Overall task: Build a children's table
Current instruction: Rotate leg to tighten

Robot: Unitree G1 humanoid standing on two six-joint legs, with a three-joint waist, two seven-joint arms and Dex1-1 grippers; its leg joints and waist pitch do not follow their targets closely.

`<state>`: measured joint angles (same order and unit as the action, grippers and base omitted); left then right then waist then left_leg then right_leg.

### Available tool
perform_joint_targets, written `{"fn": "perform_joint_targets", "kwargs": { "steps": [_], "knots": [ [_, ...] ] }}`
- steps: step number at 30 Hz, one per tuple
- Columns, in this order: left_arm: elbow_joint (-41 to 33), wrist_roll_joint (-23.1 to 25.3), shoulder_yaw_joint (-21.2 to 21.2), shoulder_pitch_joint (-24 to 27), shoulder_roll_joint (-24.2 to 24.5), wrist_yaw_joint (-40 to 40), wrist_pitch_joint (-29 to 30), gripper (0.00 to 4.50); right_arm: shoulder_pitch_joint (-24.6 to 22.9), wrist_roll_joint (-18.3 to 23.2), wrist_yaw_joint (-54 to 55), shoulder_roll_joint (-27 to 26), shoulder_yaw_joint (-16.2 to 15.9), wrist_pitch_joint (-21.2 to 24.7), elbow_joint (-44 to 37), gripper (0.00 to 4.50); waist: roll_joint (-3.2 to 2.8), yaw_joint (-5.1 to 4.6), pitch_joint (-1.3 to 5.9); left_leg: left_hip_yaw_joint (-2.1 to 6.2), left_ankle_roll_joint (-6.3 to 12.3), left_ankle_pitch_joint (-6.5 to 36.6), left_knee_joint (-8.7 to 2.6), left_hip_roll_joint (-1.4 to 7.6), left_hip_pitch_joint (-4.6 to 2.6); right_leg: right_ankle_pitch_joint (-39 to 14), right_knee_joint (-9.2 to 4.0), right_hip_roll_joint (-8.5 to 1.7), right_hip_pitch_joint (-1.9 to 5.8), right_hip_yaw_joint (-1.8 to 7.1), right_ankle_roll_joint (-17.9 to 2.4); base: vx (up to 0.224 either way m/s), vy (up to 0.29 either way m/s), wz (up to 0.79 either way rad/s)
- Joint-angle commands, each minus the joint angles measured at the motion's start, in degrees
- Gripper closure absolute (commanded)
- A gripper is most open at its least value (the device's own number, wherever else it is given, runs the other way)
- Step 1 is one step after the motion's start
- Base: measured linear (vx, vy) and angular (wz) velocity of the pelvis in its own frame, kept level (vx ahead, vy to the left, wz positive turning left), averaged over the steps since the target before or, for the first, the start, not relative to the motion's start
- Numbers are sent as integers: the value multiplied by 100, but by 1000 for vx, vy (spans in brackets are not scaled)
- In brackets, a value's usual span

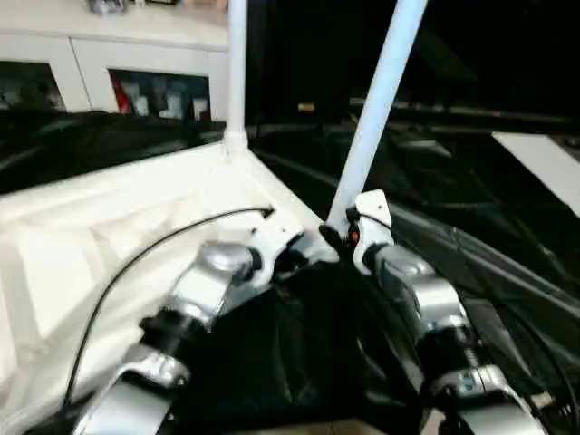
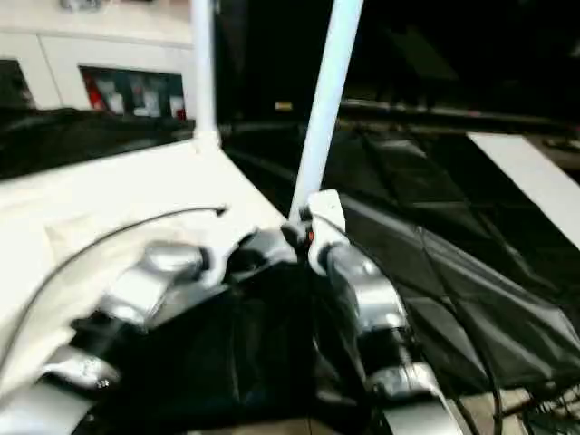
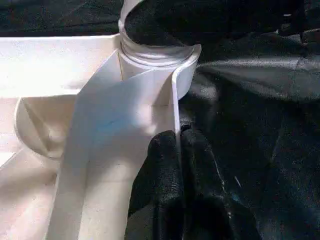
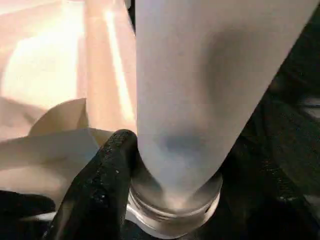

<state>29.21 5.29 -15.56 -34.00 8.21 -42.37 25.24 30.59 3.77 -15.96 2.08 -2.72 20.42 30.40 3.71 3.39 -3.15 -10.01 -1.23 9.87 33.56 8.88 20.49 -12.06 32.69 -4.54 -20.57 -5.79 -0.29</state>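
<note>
White cabinets (image 1: 136, 54) line the far wall behind the black-draped work table (image 1: 471, 227), where the tabletop (image 1: 109, 227) lies underside up. The left gripper (image 3: 179, 145) pinches its near rim; the right gripper (image 1: 349, 237) clasps a tilted leg (image 1: 376, 109) at the near corner socket. Another leg (image 1: 236, 63) stands at the far corner.

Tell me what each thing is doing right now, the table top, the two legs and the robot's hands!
tabletop: lying upside down on the black cloth, ribs up.
far leg: standing upright in its corner socket.
near leg: base in its corner socket, leaning to the robot's right.
left gripper: pinching the tabletop's rim beside the near socket.
right gripper: at the near leg's base, fingers clasping it.
</note>
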Motion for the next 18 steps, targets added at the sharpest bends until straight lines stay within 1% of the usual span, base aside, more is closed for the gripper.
{"fn": "perform_joint_targets", "kwargs": {
  "steps": [1,2,3,4,5,6,7,8,9,10,11,12,13,14,15,16,17,18],
  "knots": [
    [-11,-153,-288,-167,-340,-159,-178,450,-20,61,-253,-399,-430,51,274,201,-111,-94,204,406,-856,4297,-627,523,-222,-3058,-535,-539,-9,206,-426,0,0,0],
    [-62,-154,-310,-134,-253,-276,-259,450,-26,87,-282,-384,-406,50,239,177,-88,-82,203,385,-839,4322,-605,504,-259,-3168,-564,-574,-51,225,-435,0,0,0],
    [-66,-136,-316,-122,-211,-342,-323,450,-15,76,-275,-397,-364,42,251,177,-75,-85,193,378,-793,4227,-553,481,-284,-3406,-620,-633,-87,239,-429,0,0,0],
    [-151,-154,-294,-63,-55,-522,-414,450,-33,117,-425,-342,-274,63,189,153,-74,-81,188,387,-738,4065,-527,476,-263,-3628,-658,-681,-71,239,-379,0,0,0],
    [-155,-156,-293,-60,-49,-528,-416,450,-34,117,-430,-339,-272,64,185,151,-22,-87,186,384,-693,3975,-519,474,-250,-3762,-688,-695,-67,231,-332,0,0,0],
    [-308,-256,-235,32,120,-751,-426,450,-94,133,-711,-180,-312,22,37,143,-76,-71,191,394,-664,3865,-505,476,-243,-3859,-695,-717,-44,215,-286,0,0,0],
    [-308,-256,-235,32,120,-751,-426,450,-94,133,-711,-180,-312,22,37,129,-77,-92,183,404,-668,3895,-540,500,-201,-3780,-683,-702,-8,163,-264,0,0,0],
    [-353,-298,-215,63,168,-831,-453,450,-110,141,-790,-131,-330,7,-6,117,-77,-92,183,404,-668,3895,-540,500,-201,-3780,-683,-702,-8,163,-264,0,0,0],
    [-469,-410,-171,139,266,-1018,-430,450,-167,192,-1017,15,-366,2,-156,110,-106,-82,211,436,-738,3933,-634,539,-117,-3370,-569,-680,78,170,-311,0,0,0],
    [-674,-555,-173,290,495,-1427,-560,450,-300,314,-1474,331,-426,67,-493,97,-102,-48,218,415,-745,3831,-626,543,-137,-3140,-567,-710,31,224,-418,0,0,0],
    [-751,-593,-200,352,604,-1613,-671,450,-362,369,-1672,473,-448,113,-647,97,-94,-34,215,399,-714,3753,-615,539,-144,-3088,-577,-725,4,249,-455,0,0,0],
    [-754,-594,-201,354,608,-1621,-676,450,-364,372,-1680,479,-449,115,-653,85,-90,-6,218,359,-623,3518,-595,537,-148,-2935,-571,-745,-19,292,-547,0,0,0],
    [-840,-606,-240,410,751,-1794,-692,450,-454,434,-1989,705,-497,148,-853,73,-70,51,219,314,-539,3256,-581,544,-160,-2791,-554,-748,-35,321,-610,0,0,0],
    [-1015,-694,-271,511,1005,-2169,-808,450,-640,523,-2627,1184,-613,186,-1223,60,-73,124,227,274,-434,2983,-564,557,-187,-2623,-550,-755,-33,344,-645,0,0,0],
    [-1071,-738,-271,535,1068,-2285,-811,450,-694,533,-2831,1323,-635,184,-1323,60,-65,143,220,246,-392,2840,-574,564,-172,-2480,-529,-741,-32,362,-671,0,0,0],
    [-1141,-789,-273,558,1138,-2408,-772,450,-746,532,-3028,1474,-669,176,-1423,52,-76,184,229,225,-361,2563,-594,570,-146,-2206,-477,-713,-3,367,-755,0,0,0],
    [-1200,-823,-287,579,1213,-2522,-762,450,-797,520,-3230,1614,-697,157,-1520,40,-76,206,233,211,-347,2467,-601,569,-142,-2081,-460,-698,-5,367,-795,0,0,0],
    [-1245,-835,-306,601,1291,-2618,-780,450,-850,510,-3423,1757,-738,137,-1631,29,-61,215,242,192,-336,2340,-596,569,-134,-1914,-424,-690,1,373,-864,0,0,0]
  ]
}}
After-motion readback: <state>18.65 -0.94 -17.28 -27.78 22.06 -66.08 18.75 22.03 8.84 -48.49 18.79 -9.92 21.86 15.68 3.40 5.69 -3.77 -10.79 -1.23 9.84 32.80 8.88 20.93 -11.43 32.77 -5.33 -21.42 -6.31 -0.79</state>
